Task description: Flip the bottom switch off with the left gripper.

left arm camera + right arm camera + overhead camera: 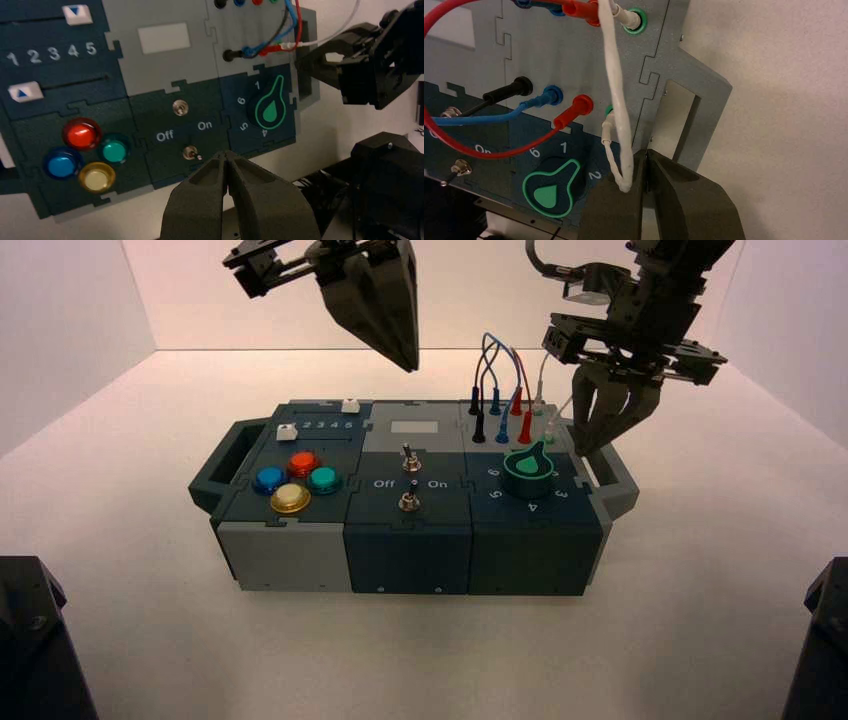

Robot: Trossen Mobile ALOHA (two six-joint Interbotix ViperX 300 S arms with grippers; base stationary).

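– Where do we see our left gripper, the black one with long flat tapered fingers (412, 368)?
– We see it above the box (408, 556), well apart from the bottom switch, a small metal toggle with silvery hex-nut base and thin dark lever (190, 153). Its two fingers are closed together, and we see nothing held between them.
– And this switch?
– It is at the front middle of the box, below the white "Off" and "On" lettering (185, 131); its lever leans to the "On" side.
– Our black right gripper (583, 453) is by the right handle (612, 480).
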